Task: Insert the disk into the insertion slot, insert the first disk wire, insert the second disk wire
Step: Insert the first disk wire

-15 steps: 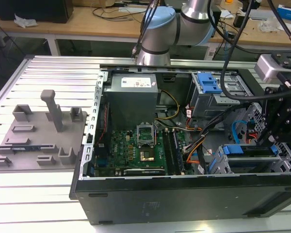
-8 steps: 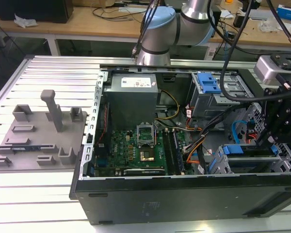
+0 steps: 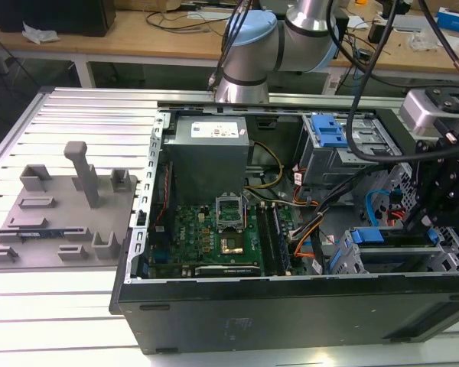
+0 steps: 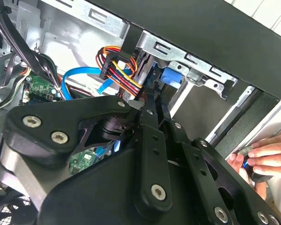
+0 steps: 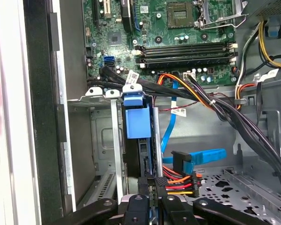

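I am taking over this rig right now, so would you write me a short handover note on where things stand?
Gripper: down inside the case at the end of the disk away from its blue handle, apparently shut on the coloured-wire plug.
Disk: in the insertion slot, handle at the slot's mouth; it looks seated.
Blue flat cable: loose beside the slot, its end apart from the disk.
Done: disk insertion, it seems.
Left: both wires. I cannot see whether the plug is mated.
Note: a person's hand is at the case's outer edge.
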Controlling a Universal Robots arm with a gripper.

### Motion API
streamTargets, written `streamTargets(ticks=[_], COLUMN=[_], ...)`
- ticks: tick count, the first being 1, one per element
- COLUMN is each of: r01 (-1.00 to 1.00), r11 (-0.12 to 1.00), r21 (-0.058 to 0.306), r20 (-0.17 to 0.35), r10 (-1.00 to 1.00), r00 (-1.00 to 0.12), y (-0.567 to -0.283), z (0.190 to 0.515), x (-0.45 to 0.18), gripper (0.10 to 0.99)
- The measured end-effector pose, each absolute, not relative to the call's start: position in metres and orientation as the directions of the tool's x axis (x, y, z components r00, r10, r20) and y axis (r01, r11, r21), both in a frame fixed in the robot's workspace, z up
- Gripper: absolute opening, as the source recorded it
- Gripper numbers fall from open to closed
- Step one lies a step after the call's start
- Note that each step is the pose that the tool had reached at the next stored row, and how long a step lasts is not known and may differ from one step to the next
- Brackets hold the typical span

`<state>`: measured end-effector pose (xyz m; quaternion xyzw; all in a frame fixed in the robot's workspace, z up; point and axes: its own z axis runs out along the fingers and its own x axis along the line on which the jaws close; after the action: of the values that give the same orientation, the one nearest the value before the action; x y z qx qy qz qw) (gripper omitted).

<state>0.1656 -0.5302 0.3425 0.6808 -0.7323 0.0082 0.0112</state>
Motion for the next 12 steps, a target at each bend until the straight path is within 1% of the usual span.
streamTargets(ticks=[12], r01=[-0.997], r11=[0.073], r21=[0.004], r20=[0.027], r10=[-0.997], r00=[-0.073], y=[-0.5303], z=[0.3421], x=[0.1656], gripper=[0.169])
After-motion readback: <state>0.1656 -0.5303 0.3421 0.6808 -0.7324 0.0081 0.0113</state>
